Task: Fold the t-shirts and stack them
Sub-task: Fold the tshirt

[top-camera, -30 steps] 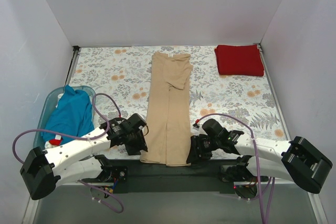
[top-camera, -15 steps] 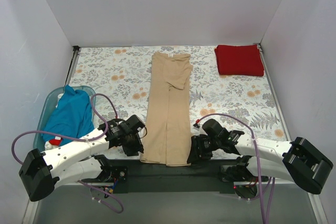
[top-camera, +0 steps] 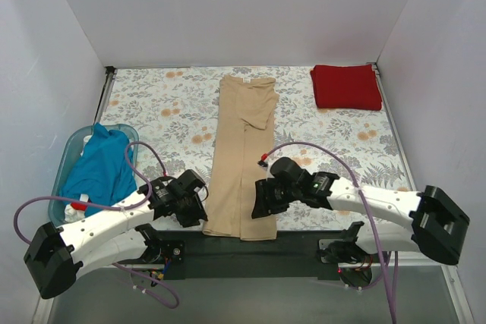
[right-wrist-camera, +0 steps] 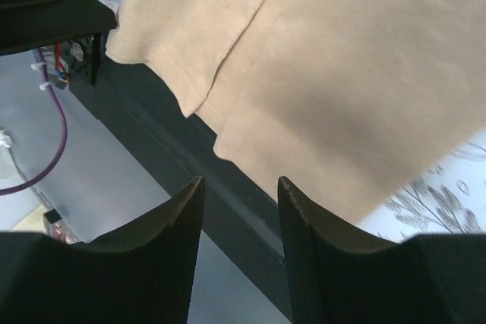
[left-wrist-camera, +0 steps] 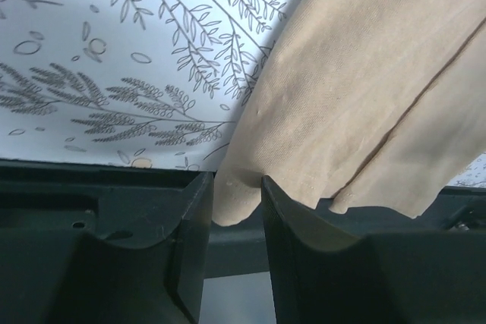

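— Two grippers at the desk's near edge: how do they stand?
— The left gripper [left-wrist-camera: 237,187] straddles the near left corner of the tan shirt [top-camera: 243,149]. Its jaws are apart, and the hem corner lies flat in the gap, not pinched.
— And the right gripper [right-wrist-camera: 241,187]?
— It hangs over the hem's right part, jaws parted. Only the dark rail [top-camera: 228,244] shows between them, and nothing is held.
— How does the tan shirt lie?
— It is folded into a long strip down the middle of the desk, from near edge to far edge. Its hem hangs just over the rail.
— The other shirts?
— The teal shirt [top-camera: 99,168] is bunched in the tub [top-camera: 70,149] at the left edge. The red shirt [top-camera: 345,86] lies folded in the far right corner, on the floral cloth [top-camera: 175,104], well apart from the tan one.
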Available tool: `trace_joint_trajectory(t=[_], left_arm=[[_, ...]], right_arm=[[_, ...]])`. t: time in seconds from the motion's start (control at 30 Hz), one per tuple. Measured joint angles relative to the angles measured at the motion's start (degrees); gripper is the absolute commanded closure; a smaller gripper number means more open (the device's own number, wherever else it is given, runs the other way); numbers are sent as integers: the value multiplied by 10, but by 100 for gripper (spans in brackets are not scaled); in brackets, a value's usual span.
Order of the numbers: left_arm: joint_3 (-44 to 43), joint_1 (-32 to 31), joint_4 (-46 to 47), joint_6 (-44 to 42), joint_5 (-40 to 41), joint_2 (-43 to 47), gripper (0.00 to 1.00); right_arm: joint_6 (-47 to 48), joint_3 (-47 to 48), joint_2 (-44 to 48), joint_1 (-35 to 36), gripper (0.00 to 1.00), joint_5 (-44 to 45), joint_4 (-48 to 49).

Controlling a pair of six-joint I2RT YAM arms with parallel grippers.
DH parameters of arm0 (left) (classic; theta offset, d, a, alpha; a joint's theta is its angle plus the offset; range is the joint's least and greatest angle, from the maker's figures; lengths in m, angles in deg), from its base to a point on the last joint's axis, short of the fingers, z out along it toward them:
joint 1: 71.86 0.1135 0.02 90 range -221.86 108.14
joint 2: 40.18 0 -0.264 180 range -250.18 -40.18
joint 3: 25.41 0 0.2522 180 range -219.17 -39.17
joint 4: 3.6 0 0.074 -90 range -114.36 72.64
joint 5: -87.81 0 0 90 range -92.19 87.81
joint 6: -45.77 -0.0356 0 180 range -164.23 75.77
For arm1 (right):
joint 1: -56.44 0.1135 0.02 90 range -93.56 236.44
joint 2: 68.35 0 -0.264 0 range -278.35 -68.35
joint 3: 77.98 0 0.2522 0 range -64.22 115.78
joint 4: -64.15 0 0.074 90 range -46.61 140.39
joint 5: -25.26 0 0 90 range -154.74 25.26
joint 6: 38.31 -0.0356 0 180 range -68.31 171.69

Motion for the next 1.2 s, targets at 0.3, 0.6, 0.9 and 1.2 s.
trace_joint_trajectory(t=[0.3, 0.6, 0.9, 1.2], left_arm=[[69, 4, 94, 1, -39, 6, 69], [76, 6, 132, -2, -57, 7, 79], [102, 6, 209, 0, -103, -16, 88], [104, 6, 246, -3, -125, -29, 90]], right_arm=[[16, 88, -158, 40, 52, 19, 14], [57, 175, -253, 85, 53, 4, 9], [89, 192, -271, 103, 55, 2, -34], [98, 198, -279, 124, 58, 13, -59]])
